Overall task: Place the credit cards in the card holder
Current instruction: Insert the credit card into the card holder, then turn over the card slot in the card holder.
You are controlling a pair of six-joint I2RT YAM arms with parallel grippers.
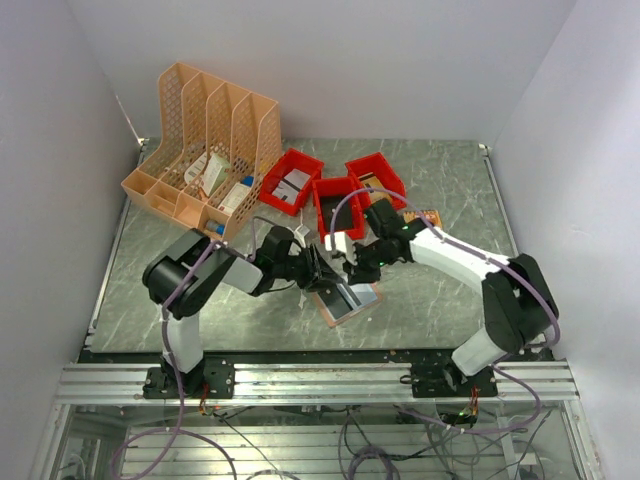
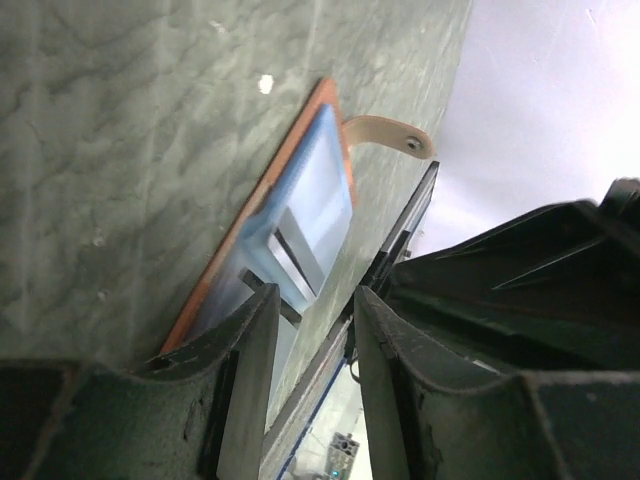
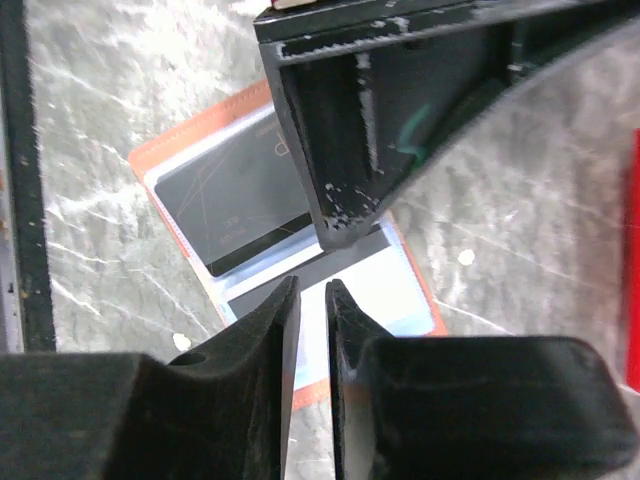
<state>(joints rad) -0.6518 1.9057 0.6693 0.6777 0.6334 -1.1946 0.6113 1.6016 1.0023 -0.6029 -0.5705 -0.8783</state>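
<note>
Left gripper part open, right gripper narrow

Left gripper: jaws moderately apart, nothing between them. Card holder lies open and flat on the surface, at 5 o'clock of its tips. Dark card sits in a clear sleeve. Right gripper: jaws at a thin slit above the holder; nothing is pinched.

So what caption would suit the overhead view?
Left gripper and right gripper meet at the open card holder on the table.
</note>
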